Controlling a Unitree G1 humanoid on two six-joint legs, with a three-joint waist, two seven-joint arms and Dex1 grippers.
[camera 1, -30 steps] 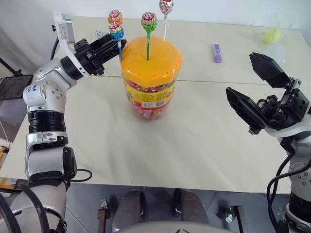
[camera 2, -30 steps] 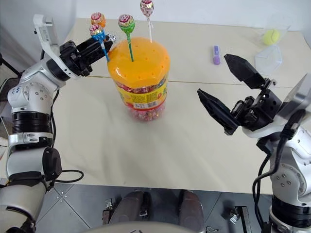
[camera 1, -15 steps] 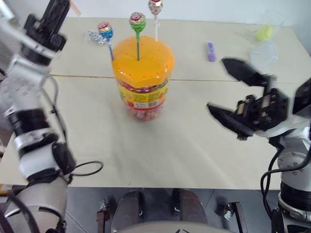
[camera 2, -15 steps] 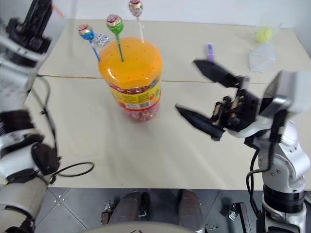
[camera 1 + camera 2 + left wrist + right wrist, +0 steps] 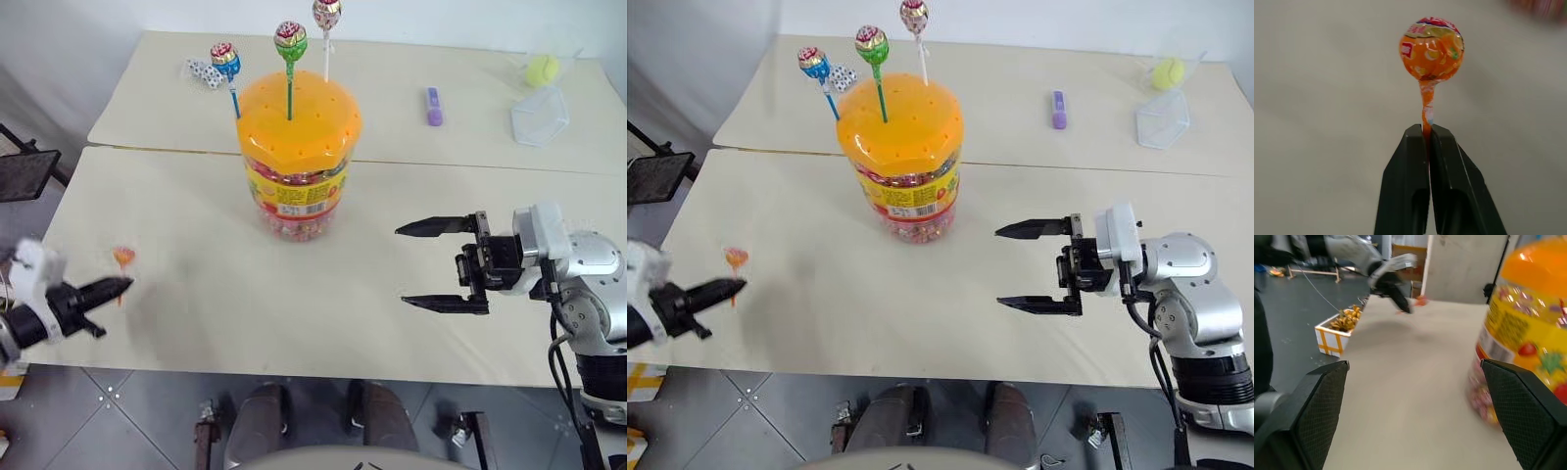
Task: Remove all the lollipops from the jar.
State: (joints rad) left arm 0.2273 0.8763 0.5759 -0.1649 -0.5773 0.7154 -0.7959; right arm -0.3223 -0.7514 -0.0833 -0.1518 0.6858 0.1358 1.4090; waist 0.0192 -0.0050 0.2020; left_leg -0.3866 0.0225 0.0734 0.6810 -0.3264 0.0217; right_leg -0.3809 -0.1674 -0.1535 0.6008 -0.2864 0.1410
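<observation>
So from the head camera: the jar (image 5: 299,157) sits mid-table with three lollipops still stuck in its orange lid, blue (image 5: 224,58), green (image 5: 290,37) and white-stick (image 5: 326,12). The fourth, orange lollipop (image 5: 122,257), is out over the table's near-left edge, pinched by the left gripper (image 5: 108,288). Those sticks look thin and bendy and the candy weighs next to nothing, so I'd grab low on the stick, close to the lid, and pull straight up; squeezing the wrapped head seems like a good way to crack it or have it slip. The right gripper (image 5: 443,264) hangs beside the jar with its jaws spread wide, nothing in them. A purple marker (image 5: 433,106), dice (image 5: 204,71) and a clear container (image 5: 540,115) are at the back, well apart from it all.

Left wrist camera: jaws nearly together on the orange stick just under the head. How much stick sits down inside the fingers (image 5: 1406,181) is hidden.

Right wrist camera: the two wide fingers (image 5: 1308,404) frame the jar's side, with the left gripper off in the distance. The jar's lid is cut off there, so no sticks to judge. A box on the floor (image 5: 1334,333) holds something I can't make out.
</observation>
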